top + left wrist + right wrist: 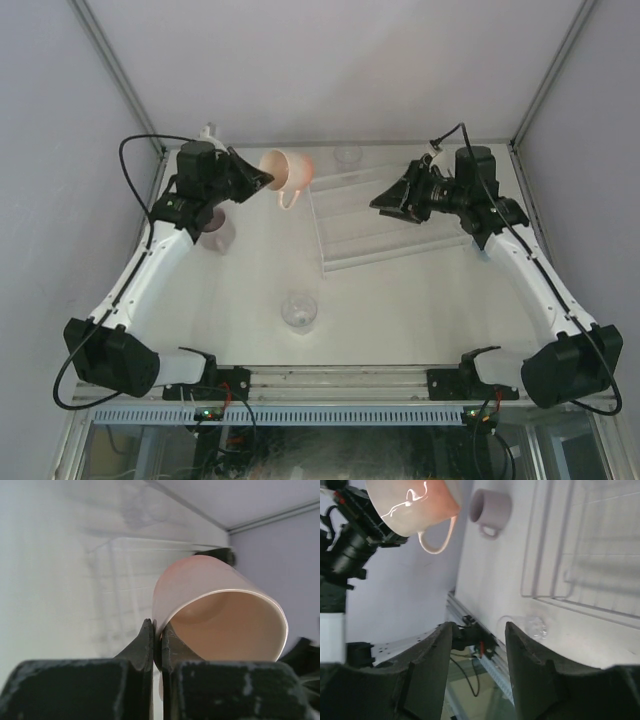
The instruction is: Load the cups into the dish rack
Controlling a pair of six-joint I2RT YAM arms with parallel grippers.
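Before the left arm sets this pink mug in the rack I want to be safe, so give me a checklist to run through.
1. Left pincer shut on the peach-pink mug at its rim: ok.
2. Mug hanging off the table: ok.
3. Dish rack side nearest the mug free of cups: ok.
4. Right pincer open, apart from the mug: ok.
5. Mug's clearance over the rack wall: cannot tell.

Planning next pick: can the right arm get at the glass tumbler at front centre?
Probably yes: the right hand is open and empty above the dish rack, and the tumbler stands alone with nothing between.
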